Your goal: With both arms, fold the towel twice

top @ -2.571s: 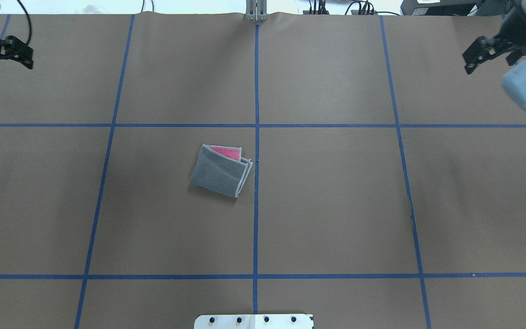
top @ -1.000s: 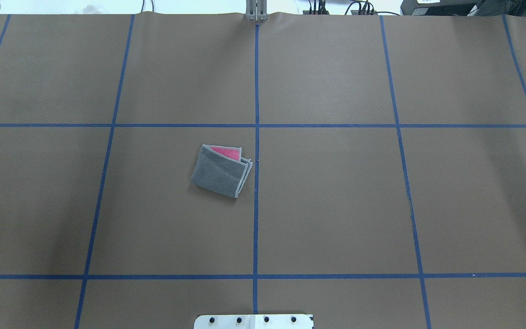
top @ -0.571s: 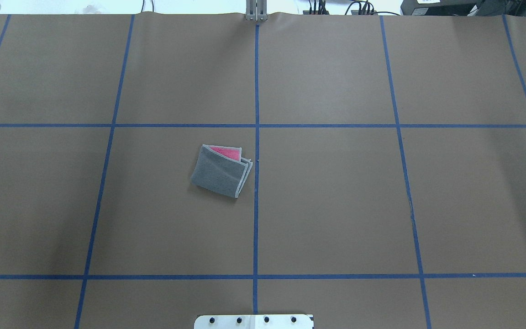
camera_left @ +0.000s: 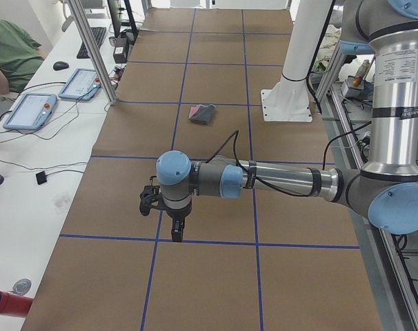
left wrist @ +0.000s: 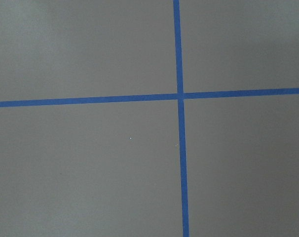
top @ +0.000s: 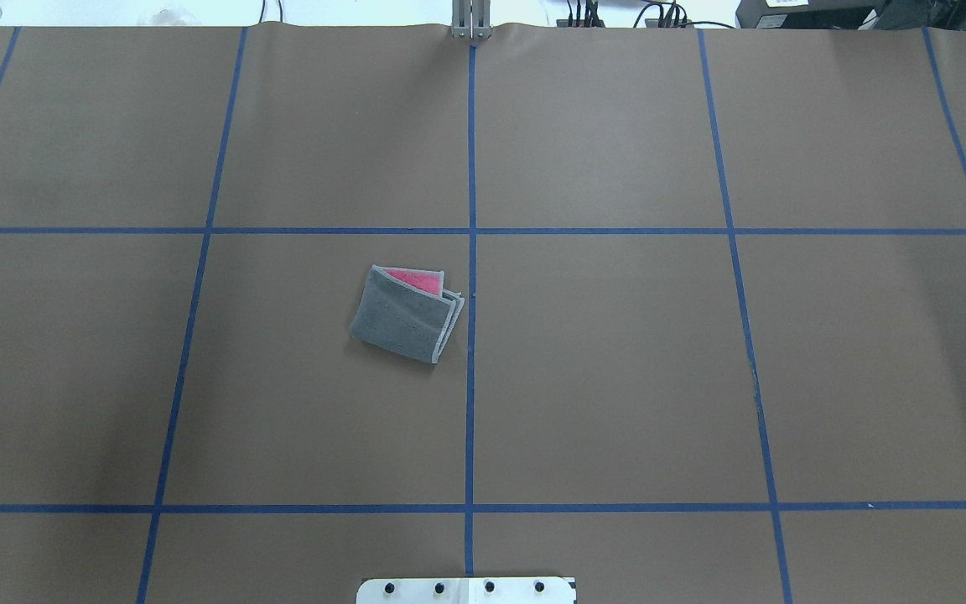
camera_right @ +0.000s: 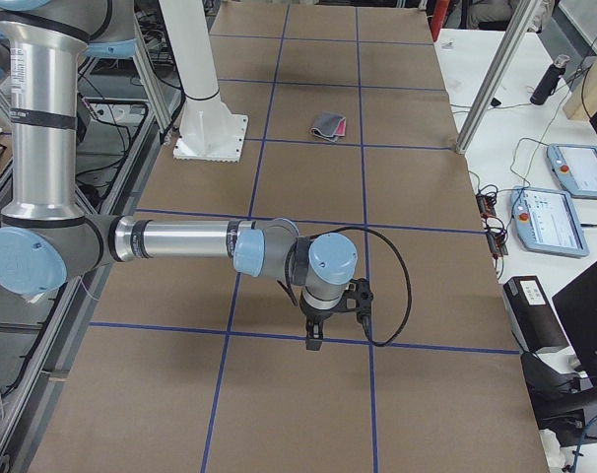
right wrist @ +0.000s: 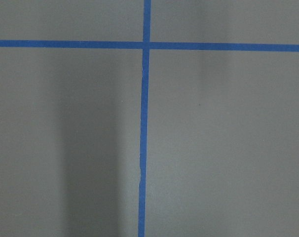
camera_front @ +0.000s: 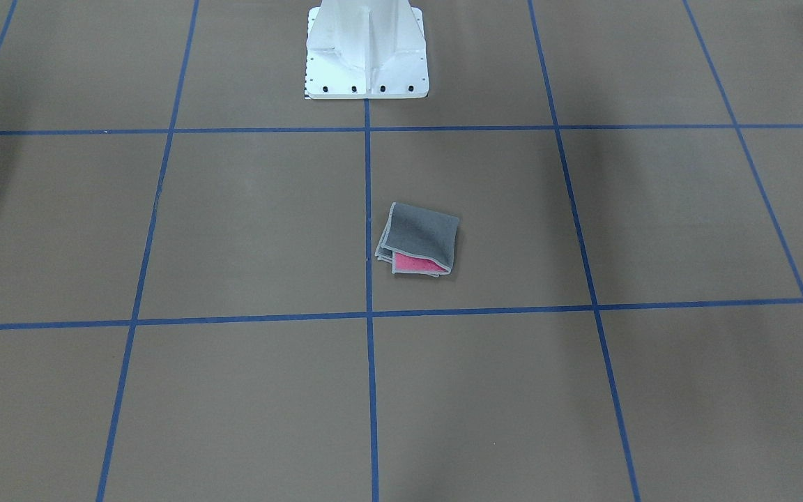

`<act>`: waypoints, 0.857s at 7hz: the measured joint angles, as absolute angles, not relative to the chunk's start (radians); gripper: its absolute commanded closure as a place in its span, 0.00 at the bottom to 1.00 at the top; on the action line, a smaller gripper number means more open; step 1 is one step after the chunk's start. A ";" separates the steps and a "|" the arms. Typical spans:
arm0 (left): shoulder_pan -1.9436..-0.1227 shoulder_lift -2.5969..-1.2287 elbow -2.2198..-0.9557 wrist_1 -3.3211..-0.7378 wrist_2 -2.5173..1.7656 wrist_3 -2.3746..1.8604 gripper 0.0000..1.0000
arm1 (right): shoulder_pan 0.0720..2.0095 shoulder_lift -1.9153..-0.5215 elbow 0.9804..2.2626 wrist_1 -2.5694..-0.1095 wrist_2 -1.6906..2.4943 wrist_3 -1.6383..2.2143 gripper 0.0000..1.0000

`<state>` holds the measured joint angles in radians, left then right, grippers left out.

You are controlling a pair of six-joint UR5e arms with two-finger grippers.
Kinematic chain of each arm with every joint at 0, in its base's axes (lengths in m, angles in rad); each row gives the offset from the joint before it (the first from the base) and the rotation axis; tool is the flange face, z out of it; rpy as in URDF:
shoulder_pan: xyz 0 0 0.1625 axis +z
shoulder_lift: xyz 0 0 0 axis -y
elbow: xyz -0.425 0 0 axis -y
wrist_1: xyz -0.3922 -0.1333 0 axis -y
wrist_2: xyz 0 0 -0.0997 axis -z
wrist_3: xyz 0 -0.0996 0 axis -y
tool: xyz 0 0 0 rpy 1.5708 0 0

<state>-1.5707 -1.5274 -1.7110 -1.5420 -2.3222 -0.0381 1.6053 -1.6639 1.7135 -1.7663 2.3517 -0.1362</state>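
The towel [top: 403, 317] lies folded small on the brown table, just left of the centre tape line, dark grey face up with a pink strip showing at its far edge. It also shows in the front-facing view [camera_front: 421, 236] and, small, in both side views [camera_left: 203, 114] [camera_right: 329, 126]. The left gripper [camera_left: 169, 222] hangs over a tape crossing far from the towel, at the table's left end. The right gripper [camera_right: 320, 331] hangs likewise at the right end. I cannot tell whether either is open or shut. Neither holds anything. Both wrist views show only bare table and tape.
The white pedestal base [camera_front: 366, 63] stands at the robot's side of the table. Blue tape lines [top: 470, 168] grid the brown cover. A metal post [top: 470, 21] stands at the far edge. A side desk with tablets [camera_left: 31, 110] and a seated person [camera_left: 9, 52] lies beyond it.
Both grippers, at the overhead view's far corners 2.6 s ago, have moved outward and left that view. The towel has not moved.
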 measured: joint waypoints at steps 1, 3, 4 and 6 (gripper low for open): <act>-1.569 -1.528 -1.711 -1.542 -2.322 -0.041 0.00 | 1.607 -1.666 1.715 -1.766 2.348 -0.132 0.01; -1.568 -1.528 -1.710 -1.542 -2.322 -0.041 0.00 | 1.607 -1.676 1.716 -1.766 2.329 -0.125 0.01; -1.568 -1.528 -1.709 -1.542 -2.322 -0.041 0.00 | 1.608 -1.678 1.716 -1.765 2.320 -0.127 0.01; -1.568 -1.528 -1.707 -1.543 -2.323 -0.041 0.00 | 1.607 -1.681 1.710 -1.750 2.314 -0.128 0.01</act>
